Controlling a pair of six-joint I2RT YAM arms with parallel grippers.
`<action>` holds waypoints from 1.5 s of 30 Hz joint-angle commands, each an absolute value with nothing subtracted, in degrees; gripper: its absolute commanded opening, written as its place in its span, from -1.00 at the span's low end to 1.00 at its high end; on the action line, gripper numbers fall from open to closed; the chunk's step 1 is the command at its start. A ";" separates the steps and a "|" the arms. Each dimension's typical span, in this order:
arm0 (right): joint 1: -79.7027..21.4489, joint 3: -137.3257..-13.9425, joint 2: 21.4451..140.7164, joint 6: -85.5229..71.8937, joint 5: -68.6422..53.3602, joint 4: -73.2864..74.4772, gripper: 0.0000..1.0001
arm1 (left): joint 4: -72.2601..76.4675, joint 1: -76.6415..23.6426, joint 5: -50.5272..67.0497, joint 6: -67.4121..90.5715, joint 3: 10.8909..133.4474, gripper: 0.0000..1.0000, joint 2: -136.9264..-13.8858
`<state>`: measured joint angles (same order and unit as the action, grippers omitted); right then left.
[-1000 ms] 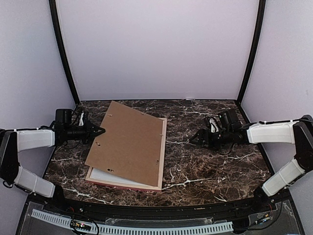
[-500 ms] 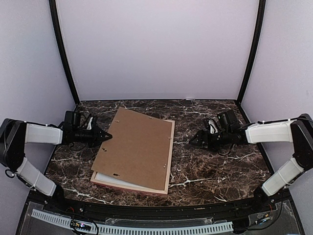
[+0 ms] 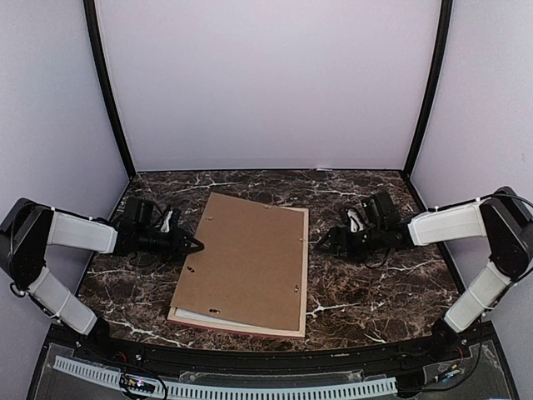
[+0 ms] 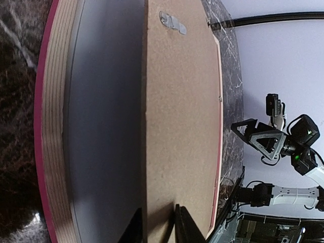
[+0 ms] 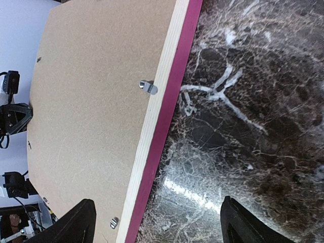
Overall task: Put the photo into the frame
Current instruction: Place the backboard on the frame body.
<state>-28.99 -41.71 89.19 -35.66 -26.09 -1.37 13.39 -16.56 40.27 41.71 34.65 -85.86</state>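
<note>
The photo [image 4: 104, 131] lies white back up inside the frame [image 3: 304, 271], which rests face down on the desk [image 3: 375, 292] left of the middle, pale wood upward and pink-red face against the marble. Most of the print is hidden under a brown backing board [image 3: 246, 258] laid slightly askew, so only a pale strip shows along the left and near edges. I judge the print to be light, thin and limp, quick to crease or smudge. It is best slid flat or nipped by its white border, never at the pictured middle. The frame looks stiff but slender. A side rail is the place to hold it, and it will likely skate on the smooth stone if nudged. The board seems rigid and light. The count is one photo, one frame and one board. Two small metal clips [image 5: 148, 87] show along the frame's right rail in the right wrist view. The left pincer [image 3: 196, 246] meets the board's left edge with its fingers narrowly parted. I cannot tell whether they grip it. The right pincer [image 3: 319, 243] hovers just beside the right rail, fingers spread wide and empty.
</note>
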 commanded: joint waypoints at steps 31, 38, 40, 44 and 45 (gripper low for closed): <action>-33.00 -53.00 94.45 -31.11 -10.84 7.59 0.70 | 19.70 -32.26 30.07 47.94 34.53 -0.20 -94.55; -33.05 -57.58 95.85 -25.51 -9.56 9.69 0.72 | 18.46 -32.26 29.76 46.92 35.42 -0.20 -94.92; -33.05 -59.17 97.14 -24.00 -9.89 10.17 0.73 | 18.24 -32.26 29.86 46.75 35.61 -0.20 -95.00; -33.05 -62.22 99.90 -21.46 -10.36 10.91 0.73 | 17.48 -32.24 29.77 45.98 36.22 -0.19 -95.05; -33.05 -62.88 100.47 -20.84 -10.51 11.12 0.73 | 17.18 -32.25 29.78 45.68 36.35 -0.19 -95.09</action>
